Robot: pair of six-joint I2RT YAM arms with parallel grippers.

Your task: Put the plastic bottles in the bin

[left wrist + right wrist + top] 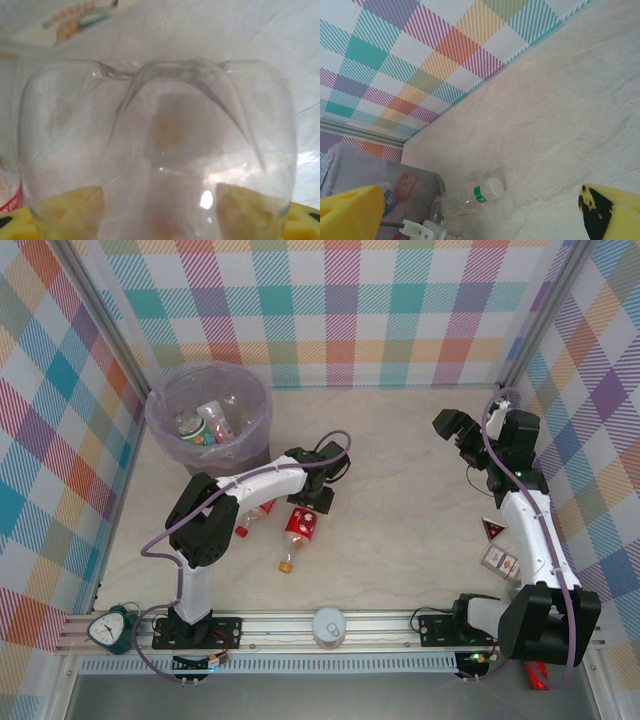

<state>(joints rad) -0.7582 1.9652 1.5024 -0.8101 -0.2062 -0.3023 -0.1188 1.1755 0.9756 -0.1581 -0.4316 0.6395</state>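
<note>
Looking base-on at clear plastic bottle (160, 140), v. close to cam, lobed bottom w/ folds meeting near top centre. Sitting btwn yellow fingers (300, 225) of left gripper (160, 227), pads visible low L & R, partly thru the plastic; can't tell if touching. Behind: pale marbled tabletop (225, 25). Top L: blurred label (75, 17) w/ red print & teal mark. Far L edge, low: red-and-white label strip (9, 197), cut off by frame.

Robot test cell in a lab
A marble-look tabletop (400, 490) is enclosed by checked cloth walls (340, 310); the left arm (250, 483) and right arm (530, 525) are bolted to an aluminium rail (280, 625).
</note>
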